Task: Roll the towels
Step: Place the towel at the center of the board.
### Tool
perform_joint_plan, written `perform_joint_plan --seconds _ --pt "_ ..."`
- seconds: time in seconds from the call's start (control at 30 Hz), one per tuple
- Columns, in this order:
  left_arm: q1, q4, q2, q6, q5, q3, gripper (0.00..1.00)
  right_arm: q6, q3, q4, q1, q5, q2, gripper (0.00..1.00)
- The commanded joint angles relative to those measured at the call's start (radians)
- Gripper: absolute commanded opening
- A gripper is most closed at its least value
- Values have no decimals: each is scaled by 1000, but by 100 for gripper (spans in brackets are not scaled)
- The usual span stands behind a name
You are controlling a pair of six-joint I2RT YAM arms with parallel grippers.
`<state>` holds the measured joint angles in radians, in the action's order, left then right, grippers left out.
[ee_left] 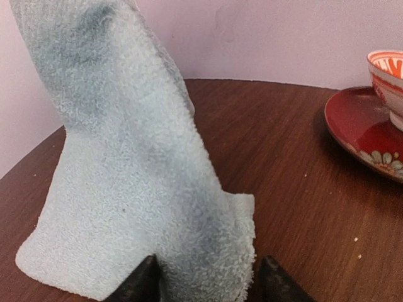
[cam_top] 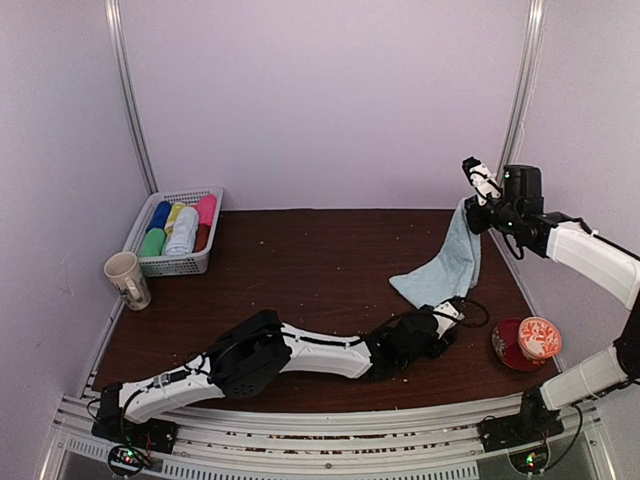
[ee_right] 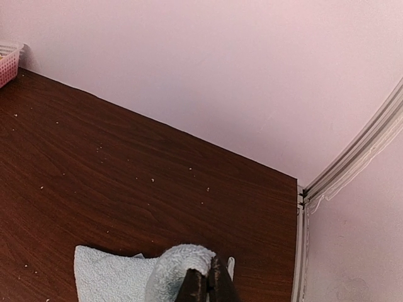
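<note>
1 towel [cam_top: 445, 262] is hung by a corner from the clamped right gripper [cam_top: 468, 205] over the table [cam_top: 300, 270], right side. The bottom edge is thereby presented to the left gripper [ee_left: 208, 280]: jaws part-open astride it, unpinched.

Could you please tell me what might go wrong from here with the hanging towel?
The right gripper pinches only a small bunch at the top of the towel, so a pull could slip it free. The left gripper, jaws apart around the lower edge, may catch just a thin fold. The cup on its red saucer sits close to the left gripper; a sideways sweep might knock it.
</note>
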<state>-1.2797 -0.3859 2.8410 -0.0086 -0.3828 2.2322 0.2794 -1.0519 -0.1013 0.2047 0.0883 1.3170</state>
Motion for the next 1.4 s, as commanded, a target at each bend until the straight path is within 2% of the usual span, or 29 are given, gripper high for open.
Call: perform_joint_plan --seconds 0.0,0.1,0.13,0.2,0.27,0.47,0.63,0.83,0.97,1.07,1.23,1.37 --pt "9 -91 16 25 -44 34 42 -19 22 21 2 38 -49 0" --pt "13 -96 8 19 -71 33 7 -16 27 21 3 48 -51 0" --pt "14 -85 -3 14 -85 29 0 -14 28 21 2 50 -51 0" --pt "16 -69 -53 7 -108 -17 0 -3 30 21 2 50 -49 0" --pt "16 -62 -162 -1 -127 -132 0 9 30 18 1 42 -48 0" --pt "16 -116 -654 -68 -168 -752 0 86 14 -25 -4 19 -65 0" --pt "16 -64 -1040 -125 -95 -1122 0 241 -23 -182 1 98 -103 0" --pt "23 83 -1324 -208 78 -1318 0 404 -37 -377 25 156 -127 0" --pt "67 168 -1414 -238 130 -1373 0 419 -30 -393 59 153 -71 0" --pt "173 201 -1434 -302 205 -1428 0 394 -35 -376 105 117 12 0" --pt "310 166 -1339 -397 289 -1516 0 303 -45 -291 198 -20 199 0" --pt "338 177 -1212 -428 193 -1493 0 203 -89 -231 257 -179 346 0"
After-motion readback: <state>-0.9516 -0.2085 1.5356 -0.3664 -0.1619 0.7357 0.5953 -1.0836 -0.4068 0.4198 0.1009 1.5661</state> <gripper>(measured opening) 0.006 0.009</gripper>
